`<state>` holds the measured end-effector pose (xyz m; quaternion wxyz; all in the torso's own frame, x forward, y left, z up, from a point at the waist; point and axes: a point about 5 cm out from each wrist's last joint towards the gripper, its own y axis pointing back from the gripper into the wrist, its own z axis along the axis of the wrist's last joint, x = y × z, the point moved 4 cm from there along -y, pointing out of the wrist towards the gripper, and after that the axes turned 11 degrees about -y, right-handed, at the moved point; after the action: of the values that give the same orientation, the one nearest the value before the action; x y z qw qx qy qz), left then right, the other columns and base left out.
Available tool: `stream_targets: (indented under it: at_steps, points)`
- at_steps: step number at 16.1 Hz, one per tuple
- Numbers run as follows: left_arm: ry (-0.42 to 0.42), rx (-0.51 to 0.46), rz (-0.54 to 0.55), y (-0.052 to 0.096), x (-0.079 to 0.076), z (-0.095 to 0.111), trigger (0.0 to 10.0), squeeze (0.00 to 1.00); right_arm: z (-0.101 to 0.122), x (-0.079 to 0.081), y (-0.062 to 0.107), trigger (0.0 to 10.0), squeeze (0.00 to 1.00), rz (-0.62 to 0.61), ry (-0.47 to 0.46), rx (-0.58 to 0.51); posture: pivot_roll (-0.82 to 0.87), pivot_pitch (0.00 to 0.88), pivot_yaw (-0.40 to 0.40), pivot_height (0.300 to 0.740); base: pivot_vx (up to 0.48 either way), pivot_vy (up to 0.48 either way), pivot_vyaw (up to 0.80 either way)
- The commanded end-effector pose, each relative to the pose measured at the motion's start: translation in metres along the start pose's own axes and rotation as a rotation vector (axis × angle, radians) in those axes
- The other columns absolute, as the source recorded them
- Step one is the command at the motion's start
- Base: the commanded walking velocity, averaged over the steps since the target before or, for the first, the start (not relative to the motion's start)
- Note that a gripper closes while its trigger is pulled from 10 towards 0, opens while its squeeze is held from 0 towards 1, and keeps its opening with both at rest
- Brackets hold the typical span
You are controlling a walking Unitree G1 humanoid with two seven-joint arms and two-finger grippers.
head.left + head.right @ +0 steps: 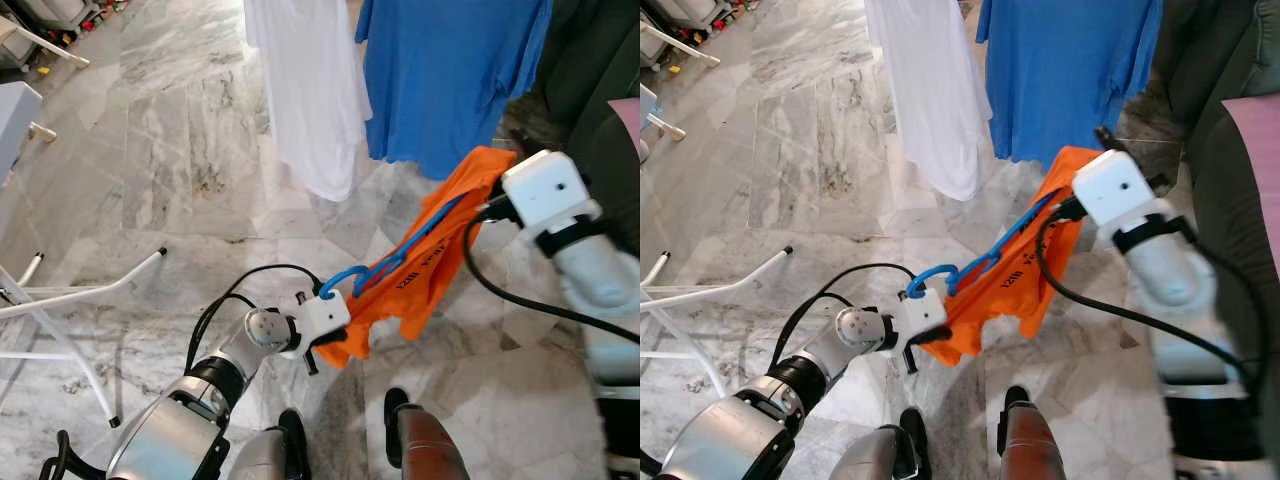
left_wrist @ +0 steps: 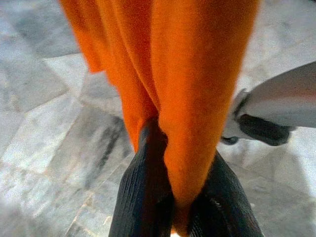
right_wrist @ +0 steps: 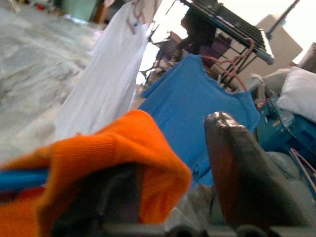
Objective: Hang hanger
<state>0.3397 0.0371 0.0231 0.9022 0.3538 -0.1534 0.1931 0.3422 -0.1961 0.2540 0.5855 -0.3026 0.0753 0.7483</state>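
An orange shirt [image 1: 440, 240] on a blue hanger [image 1: 400, 255] is stretched between my two grippers above the marble floor. My left gripper [image 1: 318, 352] holds the lower end, its black fingers [image 2: 143, 187] shut on a fold of the orange fabric [image 2: 192, 98]; the hanger's hook [image 1: 340, 280] curls just above it. My right gripper [image 1: 497, 172] is at the upper end. In the right wrist view the orange cloth [image 3: 123, 143] drapes over one finger, and the other finger [image 3: 242, 168] stands apart with a gap between them.
A white shirt [image 1: 305, 90] and a blue shirt [image 1: 450, 70] hang just beyond, from a dark rack [image 3: 222, 19]. White drying-rack legs [image 1: 80, 295] lie to my left. Dark cushions [image 1: 600, 60] are at the right. My feet [image 1: 395, 410] stand below.
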Motion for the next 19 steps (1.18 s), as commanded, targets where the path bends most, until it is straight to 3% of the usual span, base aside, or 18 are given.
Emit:
stream_targets:
  at_steps: [1,3,4,6,9,11,13,15,17,19]
  points:
    - [0.018,0.047,0.02,0.004,0.002,-0.012,0.0,0.0,0.005,0.006,0.004,10.0,1.0,0.078,0.011,0.005,-0.21,0.308,0.162,0.74,0.0,0.0,0.0]
    - [0.025,0.055,0.072,0.006,0.011,-0.012,0.0,0.0,-0.014,-0.01,0.012,10.0,1.0,0.094,0.127,0.139,-0.21,0.31,0.163,0.74,0.0,0.0,0.0]
    - [0.025,0.061,0.098,0.007,0.016,-0.012,0.0,0.0,-0.026,-0.015,0.018,10.0,1.0,0.109,0.118,0.206,-0.21,0.309,0.161,0.74,0.0,0.0,0.0]
    - [0.023,0.067,0.109,0.008,0.017,-0.013,0.0,0.0,-0.033,-0.003,0.028,10.0,1.0,0.227,0.07,0.25,-0.21,0.311,0.164,0.74,0.0,0.0,0.0]
    - [0.019,0.071,0.117,0.008,0.019,-0.013,0.0,0.0,-0.021,0.009,0.035,10.0,1.0,0.361,-0.017,0.218,-0.21,0.313,0.164,0.74,0.0,0.0,0.0]
    - [0.018,0.07,0.126,0.009,0.02,-0.013,0.0,0.0,-0.023,0.012,0.039,10.0,1.0,0.381,-0.039,0.24,-0.21,0.313,0.163,0.74,0.0,0.0,0.0]
    - [0.015,0.06,0.154,0.009,0.025,-0.01,0.0,0.0,-0.034,0.016,0.037,10.0,1.0,0.292,-0.135,0.259,-0.21,0.314,0.162,0.74,0.0,0.0,0.0]
    - [0.01,0.053,0.17,0.009,0.028,-0.008,0.0,0.0,-0.04,0.035,0.034,10.0,1.0,0.254,-0.272,0.259,-0.21,0.317,0.165,0.74,0.0,0.0,0.0]
    - [0.011,0.046,0.186,0.009,0.03,-0.006,0.0,0.0,-0.052,0.062,0.032,10.0,1.0,0.141,-0.487,0.289,-0.21,0.319,0.166,0.74,0.0,0.0,0.0]
    - [0.01,0.035,0.2,0.009,0.033,-0.003,0.0,0.0,-0.063,0.078,0.034,10.0,1.0,0.084,-0.547,0.316,-0.21,0.319,0.168,0.74,0.0,0.0,0.0]
